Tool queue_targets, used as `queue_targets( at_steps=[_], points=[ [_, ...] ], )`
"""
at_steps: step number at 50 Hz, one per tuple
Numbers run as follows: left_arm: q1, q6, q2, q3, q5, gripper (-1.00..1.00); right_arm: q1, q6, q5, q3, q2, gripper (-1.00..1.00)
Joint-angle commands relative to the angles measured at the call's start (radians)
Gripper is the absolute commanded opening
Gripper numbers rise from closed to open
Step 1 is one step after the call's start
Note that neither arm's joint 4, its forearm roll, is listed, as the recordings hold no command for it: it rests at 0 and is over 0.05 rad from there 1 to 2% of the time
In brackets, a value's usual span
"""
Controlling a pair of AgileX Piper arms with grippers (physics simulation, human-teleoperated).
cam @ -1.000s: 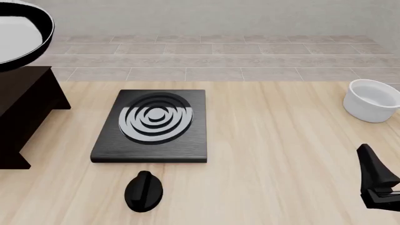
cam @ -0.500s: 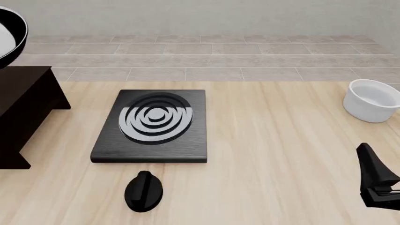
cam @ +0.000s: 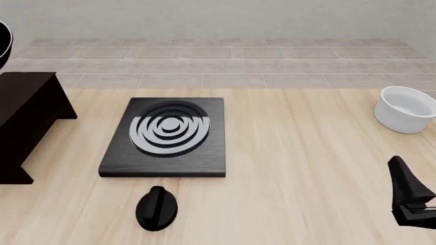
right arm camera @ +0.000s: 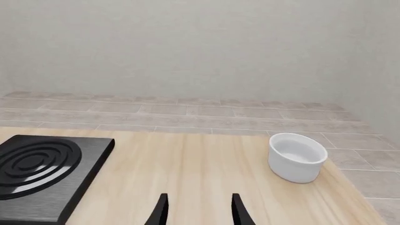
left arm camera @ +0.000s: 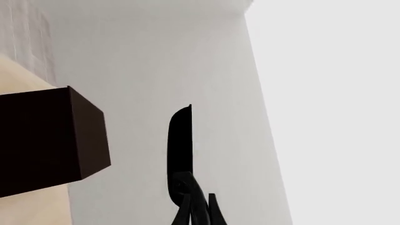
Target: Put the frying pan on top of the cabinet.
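Only a thin black sliver of the frying pan (cam: 3, 42) shows at the far left edge of the front view, high above the dark cabinet (cam: 27, 115). In the left wrist view the pan (left arm camera: 179, 140) is seen edge-on, held up off the cabinet's corner (left arm camera: 53, 140). My left gripper (left arm camera: 198, 213) is shut on the pan's handle; it is out of the front view. My right gripper (cam: 409, 196) is open and empty low at the right, its fingers (right arm camera: 161, 212) apart over bare table.
A flat black stove slab (cam: 167, 138) with silver rings lies mid-table, also in the right wrist view (right arm camera: 44, 168). A small black knob (cam: 156, 208) lies in front of it. A white bowl (cam: 407, 109) stands at the right edge, also in the right wrist view (right arm camera: 297, 157).
The pan has moved left and almost out of the front view, still above the cabinet. The right arm has not moved.
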Motion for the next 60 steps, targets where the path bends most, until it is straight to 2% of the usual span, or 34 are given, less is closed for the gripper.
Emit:
queue_targets(
  at_steps=[1, 13, 36, 60],
  points=[
    [0.035, 0.006, 0.000, -0.016, -0.026, -1.00, 0.000, 0.000, -0.021, 0.004, 0.018, 1.00],
    [0.096, 0.004, 0.012, -0.017, -0.037, -1.00, 0.001, 0.000, -0.048, 0.007, 0.042, 1.00],
    [0.149, 0.010, 0.059, -0.004, -0.077, -1.00, 0.000, 0.000, -0.067, 0.009, 0.060, 1.00],
    [0.094, 0.038, 0.118, 0.004, -0.098, -1.00, -0.002, 0.003, -0.097, 0.023, 0.075, 1.00]
  ],
)
